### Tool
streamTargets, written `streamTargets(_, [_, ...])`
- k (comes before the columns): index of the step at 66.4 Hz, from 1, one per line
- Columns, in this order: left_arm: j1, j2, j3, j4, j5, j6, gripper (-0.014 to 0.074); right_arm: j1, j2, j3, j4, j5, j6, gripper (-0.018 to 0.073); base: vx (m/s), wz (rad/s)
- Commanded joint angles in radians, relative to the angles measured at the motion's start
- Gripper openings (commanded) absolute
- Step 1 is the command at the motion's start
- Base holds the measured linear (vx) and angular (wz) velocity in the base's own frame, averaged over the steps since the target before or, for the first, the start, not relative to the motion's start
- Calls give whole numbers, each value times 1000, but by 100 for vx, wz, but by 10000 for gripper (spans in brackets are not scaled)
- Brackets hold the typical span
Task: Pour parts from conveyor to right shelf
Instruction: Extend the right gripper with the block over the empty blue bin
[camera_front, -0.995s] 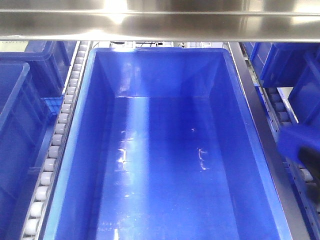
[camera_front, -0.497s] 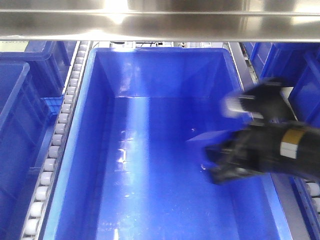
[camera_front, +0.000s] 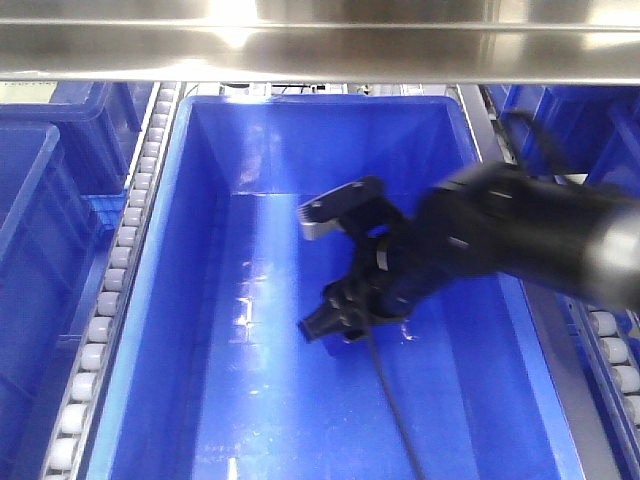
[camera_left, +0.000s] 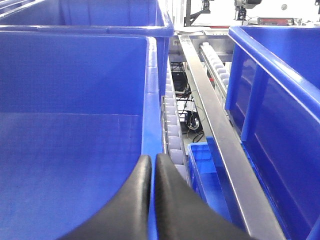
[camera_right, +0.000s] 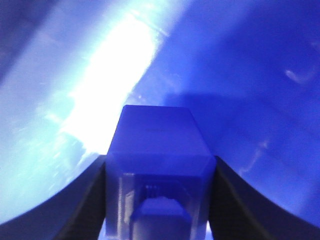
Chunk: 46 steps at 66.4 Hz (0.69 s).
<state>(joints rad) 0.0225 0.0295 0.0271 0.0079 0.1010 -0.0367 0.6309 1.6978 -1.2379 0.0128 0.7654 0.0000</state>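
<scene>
The right claw (camera_right: 159, 200) was clamped on the blue part (camera_right: 157, 150) by its flat sides, suspended over the bin (camera_front: 180, 300); apparently rigid, light, smooth plastic; the left claw (camera_left: 151, 170) was closed and empty.

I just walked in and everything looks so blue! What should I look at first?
First, the black right arm reaching into the middle of the big blue bin. Its gripper is squeezing a small blue block above the bin floor. A shiny steel bar runs across the top, with white rollers beside the bin.
</scene>
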Motion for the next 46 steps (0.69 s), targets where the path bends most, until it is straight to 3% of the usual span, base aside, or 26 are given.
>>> streamTargets(1, [2,15,-20,-8,-79,-8,-6,-4,24,-82,-22,30,-9,-2,0,0])
streamTargets(18, [2,15,-20,-8,-79,-8,-6,-5,134,-137,-29,79,-10,23,0,0])
streamTargets(28, [2,15,-20,-8,-79,-8,-6,-6,152,-138,-36,85,-10,85,0,0])
streamTargets(36, [2,15,-20,-8,-79,-8,-6,-6,149,-139,-36,82,-9,215,0,0])
streamTargets(46, [2,15,-20,-8,-79,-8,-6,-6,140,-140,-36,74,8,443,0,0])
